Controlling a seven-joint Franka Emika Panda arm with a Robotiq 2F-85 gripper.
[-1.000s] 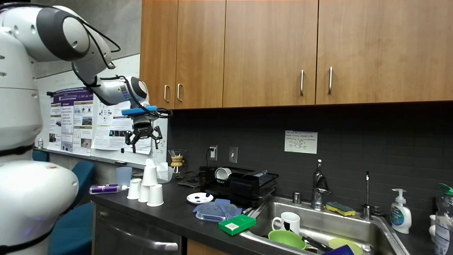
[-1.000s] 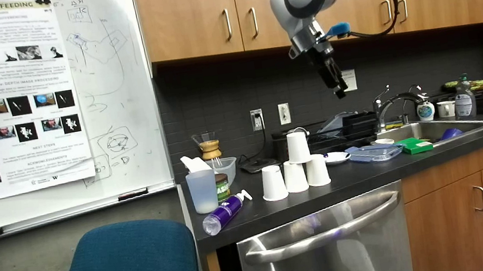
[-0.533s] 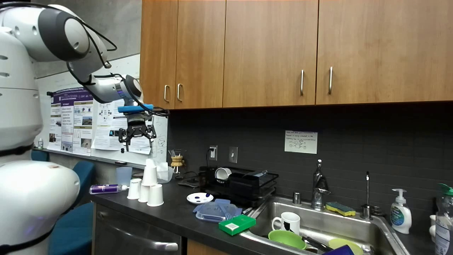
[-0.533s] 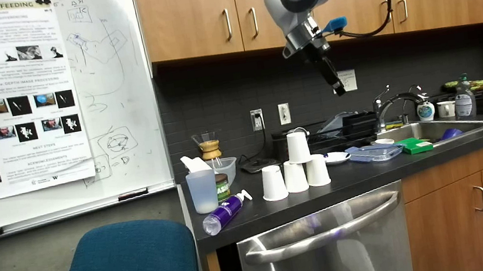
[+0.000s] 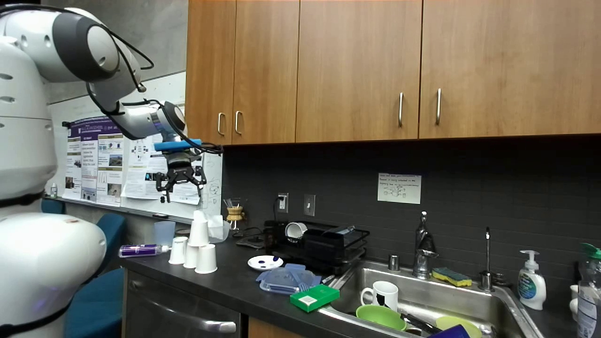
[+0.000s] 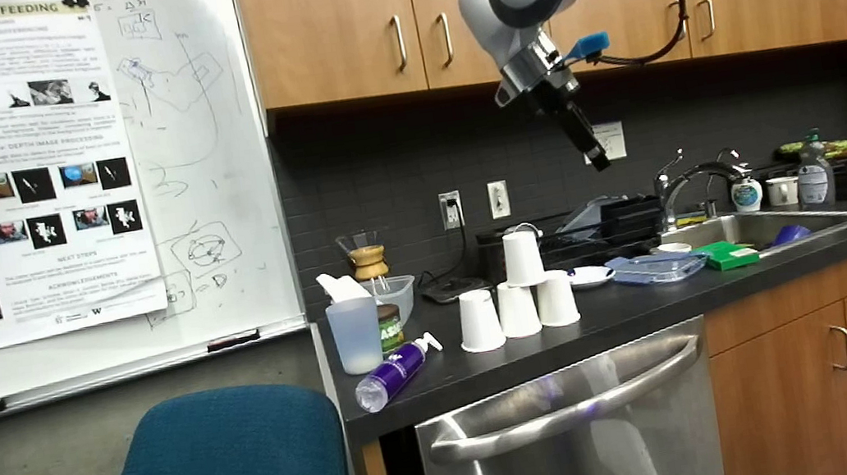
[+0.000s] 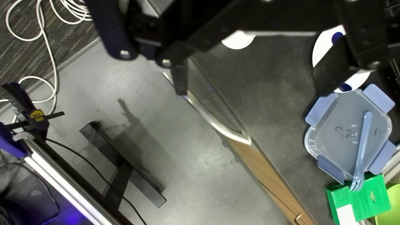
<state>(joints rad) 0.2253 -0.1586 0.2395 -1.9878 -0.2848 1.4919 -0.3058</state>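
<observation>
My black gripper point(image 5: 183, 194) hangs in the air with its fingers spread and nothing between them. In the wrist view the two fingers point(image 7: 180, 79) stand far apart, the right one over the dark counter point(image 7: 268, 81), the left one past its edge. Below it in an exterior view are stacked white cups: a top cup point(image 6: 523, 258) rests upside down on several others, among them a front cup point(image 6: 479, 322). The wrist view shows just a rounded part of one white cup point(image 7: 239, 41); the gripper body hides the rest. A white plate with blue spots point(image 7: 323, 47) appears partly behind the right finger.
A clear container with blue clips point(image 7: 337, 137), a blue fork point(image 7: 364, 140) and a green box point(image 7: 362, 197) lie toward the sink point(image 5: 441, 300). A purple bottle point(image 6: 393, 374) lies near the counter edge. The dish rack point(image 5: 319, 244) and wooden cabinets point(image 5: 357, 70) stand behind.
The arm has shifted slightly left in both exterior views, mostly in the earlier half second, and the gripper has turned a little. The cups have not moved.
</observation>
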